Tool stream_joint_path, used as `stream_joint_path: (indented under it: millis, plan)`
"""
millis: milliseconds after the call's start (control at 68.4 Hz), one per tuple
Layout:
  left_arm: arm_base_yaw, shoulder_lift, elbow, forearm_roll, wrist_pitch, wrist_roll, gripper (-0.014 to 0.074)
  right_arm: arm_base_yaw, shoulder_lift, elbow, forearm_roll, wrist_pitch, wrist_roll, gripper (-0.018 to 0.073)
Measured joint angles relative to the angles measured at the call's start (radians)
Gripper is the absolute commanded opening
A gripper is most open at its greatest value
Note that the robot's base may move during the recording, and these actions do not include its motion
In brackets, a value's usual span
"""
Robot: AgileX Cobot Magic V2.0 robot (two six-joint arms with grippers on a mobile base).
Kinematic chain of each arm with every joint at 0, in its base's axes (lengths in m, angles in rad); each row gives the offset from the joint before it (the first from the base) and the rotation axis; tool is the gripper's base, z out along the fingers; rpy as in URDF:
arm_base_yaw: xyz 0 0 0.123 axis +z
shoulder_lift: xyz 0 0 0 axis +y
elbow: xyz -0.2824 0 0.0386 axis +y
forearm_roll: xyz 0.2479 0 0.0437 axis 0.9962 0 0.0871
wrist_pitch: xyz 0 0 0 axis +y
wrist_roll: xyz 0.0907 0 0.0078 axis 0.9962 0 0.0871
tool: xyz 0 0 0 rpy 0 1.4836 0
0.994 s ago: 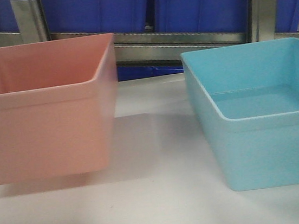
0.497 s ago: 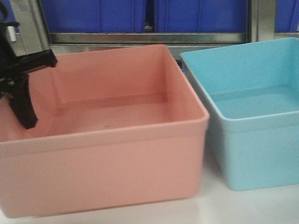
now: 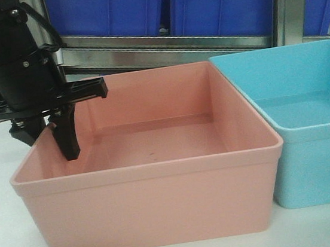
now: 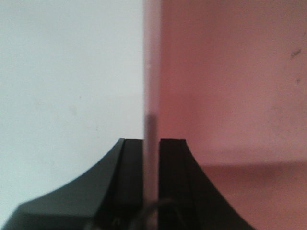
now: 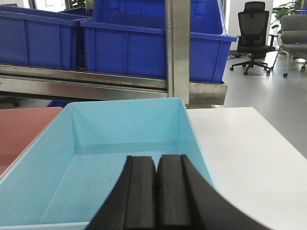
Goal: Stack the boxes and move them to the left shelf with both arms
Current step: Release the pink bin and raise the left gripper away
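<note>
The salmon pink box (image 3: 157, 203) fills the front view's middle, and its right side overlaps the light turquoise blue box (image 3: 312, 141). My left gripper (image 3: 47, 138) is shut on the pink box's left wall (image 4: 152, 72), with one finger (image 3: 67, 138) inside and the other outside. In the left wrist view the thin wall runs straight between the two black pads (image 4: 172, 163). My right gripper (image 5: 156, 160) is shut with nothing in it, hovering over the near rim of the blue box (image 5: 120, 158). The left shelf is out of view.
A steel rack (image 3: 167, 42) with dark blue ribbed bins (image 3: 216, 2) stands right behind the boxes, with an upright post (image 3: 288, 0) at the right. White tabletop (image 5: 240, 148) lies right of the blue box. Office chairs (image 5: 252, 28) stand far off.
The pink box has moved right and closer to the front camera, now up against the blue box. My left gripper came into view with it, gripping its left wall.
</note>
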Motion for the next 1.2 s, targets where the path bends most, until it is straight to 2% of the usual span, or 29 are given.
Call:
stream_joint_path:
  millis: [395, 497, 599, 672, 833, 1052, 1198]
  plan:
    - [0.0, 0.0, 0.0, 0.005, -0.008, 0.037, 0.0008, 0.0, 0.0, 0.0, 0.0, 0.0, 0.0, 0.0056]
    - [0.0, 0.0, 0.0, 0.003, -0.008, 0.039, 0.0111, 0.0, 0.0, 0.0, 0.0, 0.0, 0.0, 0.0056]
    - [0.0, -0.004, 0.0, -0.005, -0.022, 0.041, 0.0287, 0.0, 0.0, 0.0, 0.0, 0.0, 0.0, 0.0056]
    - [0.0, -0.017, 0.0, -0.007, -0.024, 0.043, 0.034, 0.0, 0.0, 0.0, 0.0, 0.0, 0.0, 0.0056]
    - [0.0, -0.077, 0.0, -0.002, -0.026, 0.043, 0.0337, 0.0, 0.0, 0.0, 0.0, 0.0, 0.0, 0.0056]
    - [0.0, -0.208, 0.0, 0.066, -0.031, 0.044, 0.0297, 0.0, 0.0, 0.0, 0.0, 0.0, 0.0, 0.0056]
    - [0.0, -0.313, 0.051, 0.077, -0.125, 0.103, 0.0242, 0.0, 0.0, 0.0, 0.0, 0.0, 0.0, 0.0056]
